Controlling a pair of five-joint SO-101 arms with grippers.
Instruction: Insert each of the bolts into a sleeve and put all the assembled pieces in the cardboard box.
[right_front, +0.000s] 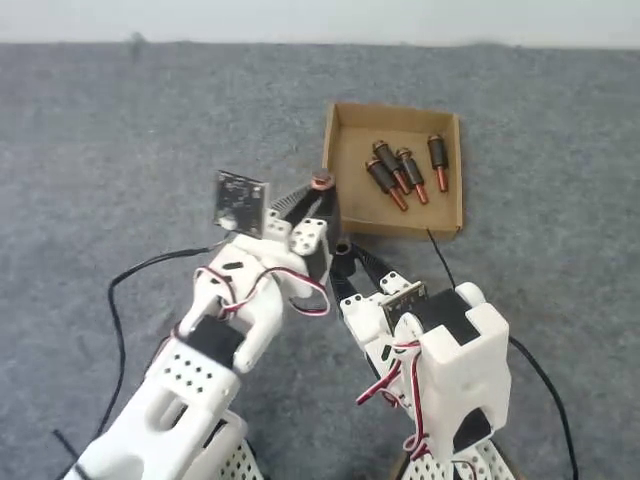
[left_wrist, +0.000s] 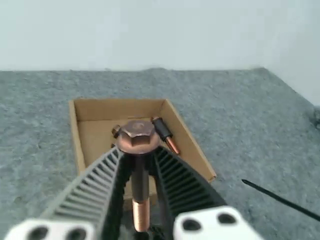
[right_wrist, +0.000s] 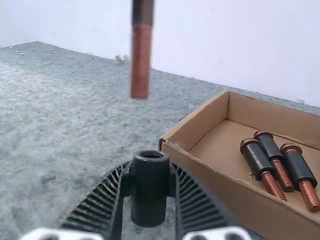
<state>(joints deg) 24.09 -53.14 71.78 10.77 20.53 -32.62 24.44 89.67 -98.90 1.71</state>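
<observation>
Bolt (left_wrist: 138, 175) hangs vertical, threaded tip down, near the upright sleeve (right_wrist: 149, 186).

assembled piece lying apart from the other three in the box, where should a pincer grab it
Probably grip the lone assembled piece around its black sleeve, straight down from above, pincer closing across its width. It lies flat on the cardboard box floor with bare floor beside it, apart from the three clustered pieces; the sleeve is its thickest part.
</observation>
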